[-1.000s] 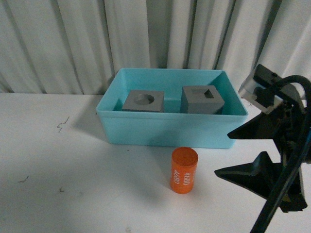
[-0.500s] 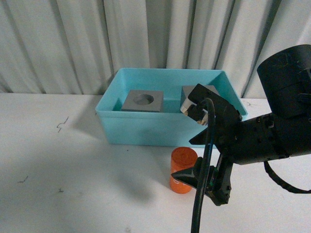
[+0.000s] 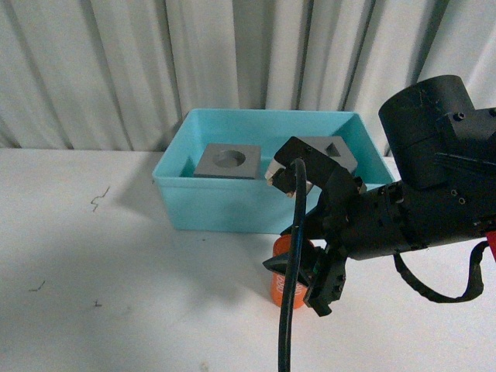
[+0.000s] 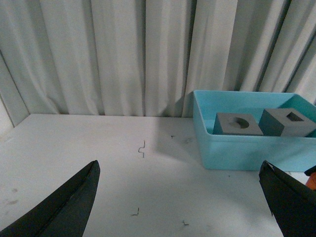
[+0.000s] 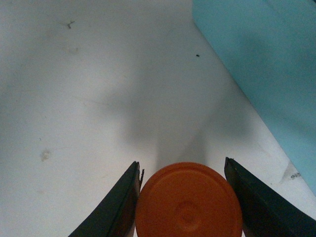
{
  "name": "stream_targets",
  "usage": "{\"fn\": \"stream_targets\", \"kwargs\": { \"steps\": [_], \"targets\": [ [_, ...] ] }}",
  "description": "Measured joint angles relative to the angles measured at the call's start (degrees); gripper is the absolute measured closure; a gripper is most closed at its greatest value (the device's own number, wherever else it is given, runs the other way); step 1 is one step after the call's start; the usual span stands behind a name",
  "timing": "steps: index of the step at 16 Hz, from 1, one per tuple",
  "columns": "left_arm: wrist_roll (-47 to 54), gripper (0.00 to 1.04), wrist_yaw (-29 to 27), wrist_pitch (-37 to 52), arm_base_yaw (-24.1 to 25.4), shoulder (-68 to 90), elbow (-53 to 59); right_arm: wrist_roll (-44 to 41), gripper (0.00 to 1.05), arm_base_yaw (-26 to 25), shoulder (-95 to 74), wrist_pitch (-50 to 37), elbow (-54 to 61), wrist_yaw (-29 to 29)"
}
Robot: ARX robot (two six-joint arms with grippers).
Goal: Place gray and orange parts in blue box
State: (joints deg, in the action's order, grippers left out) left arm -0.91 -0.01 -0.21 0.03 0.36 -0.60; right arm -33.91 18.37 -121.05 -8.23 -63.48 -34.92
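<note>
My right fingers (image 5: pixel 123 202) straddle the one orange cylinder (image 5: pixel 188 202), close against both sides; I cannot tell if they grip it. It stands on the tabletop (image 3: pixel 116 256) just before the blue box (image 3: pixel 225 205), which holds two gray cubes (image 3: pixel 229 161). My left fingers (image 4: pixel 69 207) are spread wide, empty.

- No text, label, brand or number can be read in any view.
- orange cylinder (image 3: pixel 277 293): a scrap of white print shows low on its side in the front view. It is mostly hidden and too blurred to read.
- Same cylinder seen from the right wrist: only its plain orange top shows, with no characters on it.
</note>
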Motion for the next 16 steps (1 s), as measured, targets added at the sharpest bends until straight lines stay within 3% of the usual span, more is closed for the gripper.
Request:
{"fn": "stream_targets", "kwargs": {
  "steps": [1,7,12,13,14,16],
  "targets": [
    [0.0,0.07,0.0,0.0,0.0,0.0,0.0,0.0,0.57,-0.1,0.0,0.0,-0.1,0.2],
    [0.0,0.07,0.0,0.0,0.0,0.0,0.0,2.6,0.58,-2.6,2.9,-1.6,0.2,-1.5],
    [0.0,0.07,0.0,0.0,0.0,0.0,0.0,13.3,0.58,-6.9,15.5,-9.2,-2.6,-7.2],
    [0.0,0.07,0.0,0.0,0.0,0.0,0.0,16.8,0.58,-8.1,15.8,-11.5,-5.8,-6.4],
    [0.0,0.07,0.0,0.0,0.0,0.0,0.0,24.6,0.58,-8.9,7.3,-14.3,-14.7,-1.2],
    [0.0,0.07,0.0,0.0,0.0,0.0,0.0,29.4,0.58,-5.1,-0.3,-11.7,-21.7,1.9]
  ]
}}
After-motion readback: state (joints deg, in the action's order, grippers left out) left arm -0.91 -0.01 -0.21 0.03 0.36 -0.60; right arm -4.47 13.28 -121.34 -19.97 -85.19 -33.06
